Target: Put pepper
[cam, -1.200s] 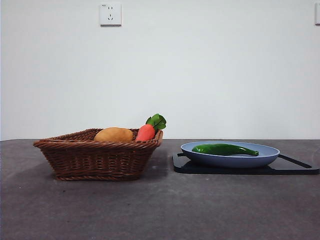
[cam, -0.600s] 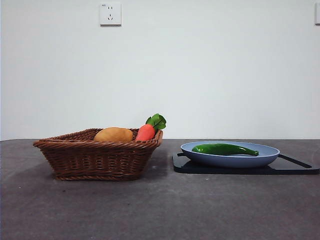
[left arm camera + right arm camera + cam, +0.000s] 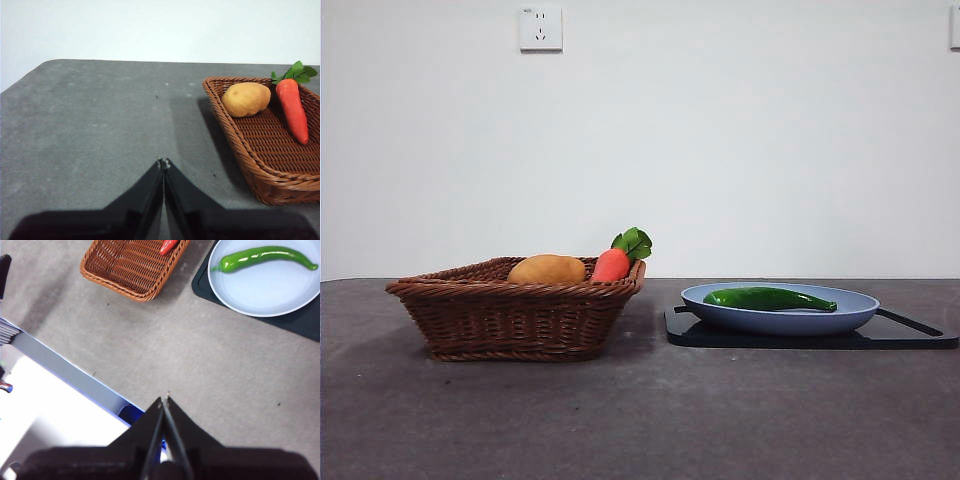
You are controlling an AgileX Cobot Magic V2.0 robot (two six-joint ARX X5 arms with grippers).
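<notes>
- Dark grey matte counter [image 3: 640,420]: carries all items; a white wall with a white wall socket [image 3: 541,28] stands behind it.
- Brown woven wicker basket [image 3: 510,320]: rectangular, shallow, standing on the left part of the counter in the front view.
- Tan oval potato [image 3: 548,269]: lies inside the basket, toward its left side in the front view.
- Red-orange carrot with green leaves [image 3: 615,262]: lies inside the basket beside the potato, apart from it; its leafy end rests at the basket's right rim and rises above it.
- Black flat rectangular tray [image 3: 910,335]: lies on the counter just right of the basket, not touching it.
- Pale blue round shallow plate [image 3: 780,318]: sits on the black tray.
- Long glossy dark-green pepper [image 3: 770,298]: lies flat inside the blue plate, slightly curved, its tapered point toward the right in the front view. Nothing grips it.
- Left claw [image 3: 163,162]: clenched, jaws pressed together with nothing between them; held over bare counter, near the basket's outer side, well apart from the pepper.
- Right claw [image 3: 164,400]: clenched, jaws together and empty; held high above the counter's near edge, well apart from the plate and pepper.
</notes>
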